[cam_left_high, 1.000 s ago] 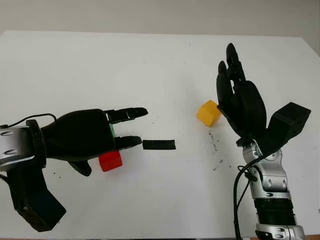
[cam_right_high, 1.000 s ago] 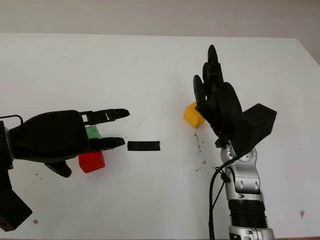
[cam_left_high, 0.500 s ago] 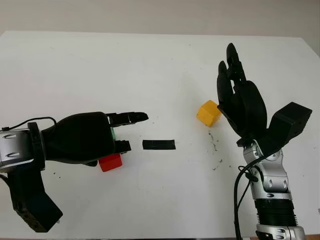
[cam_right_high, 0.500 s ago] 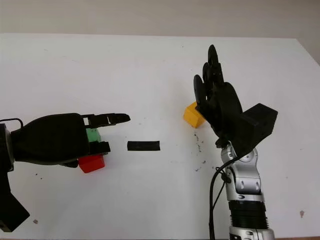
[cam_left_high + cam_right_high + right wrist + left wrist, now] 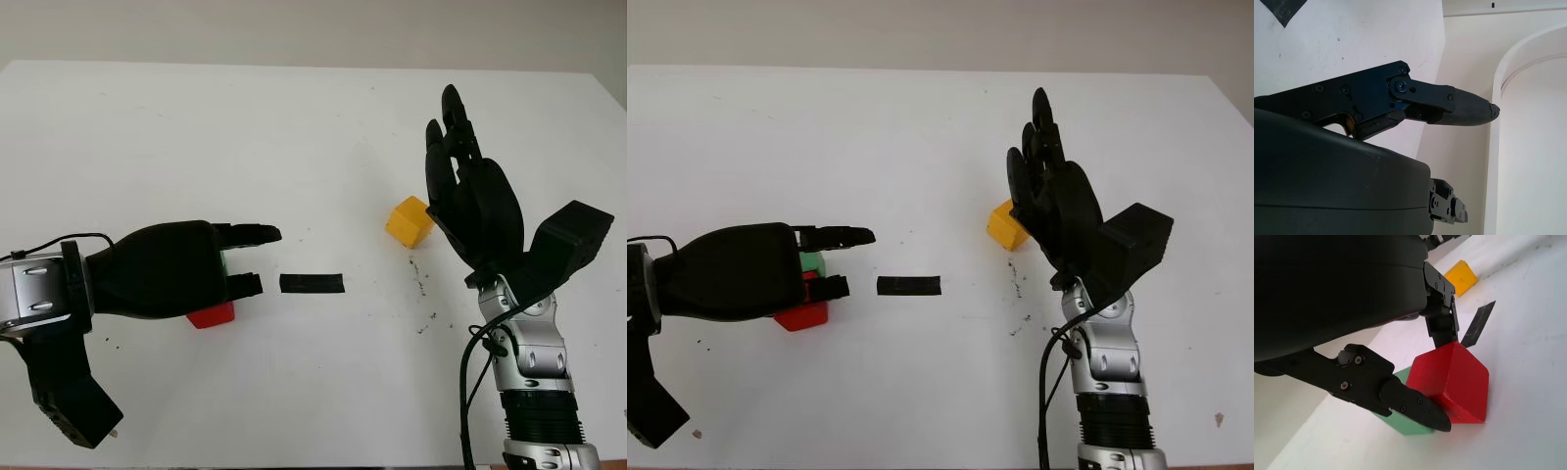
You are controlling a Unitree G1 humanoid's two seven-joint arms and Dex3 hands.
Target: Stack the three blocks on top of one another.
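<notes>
Left hand (image 5: 186, 269) is positioned low over the red block (image 5: 1452, 379) and green block (image 5: 1405, 423) at the table's left-centre. Fingers are curled around the red block: one fingertip (image 5: 1442, 325) is pressed on its far top edge, another finger (image 5: 1410, 406) is laid across its near side. Lift-off from the table cannot be judged. The red block is a matte, sharp-edged cube, seen corner-on in the left wrist view, with no long axis. The green block is set just beside it, touching or nearly so, mostly hidden behind the finger.

Right hand (image 5: 470, 191) is held open and upright, fingers pointed away from the robot, just right of the yellow block (image 5: 409, 221). The yellow block is a matte cube, turned so one corner faces the robot, well apart from the other two.

Black tape strip (image 5: 312, 284) is laid flat between the hands, long axis running left-right. The table (image 5: 294, 127) is flat, matte white, with small dark specks (image 5: 421, 284) below the yellow block. A pale wall is seen behind the far edge.
</notes>
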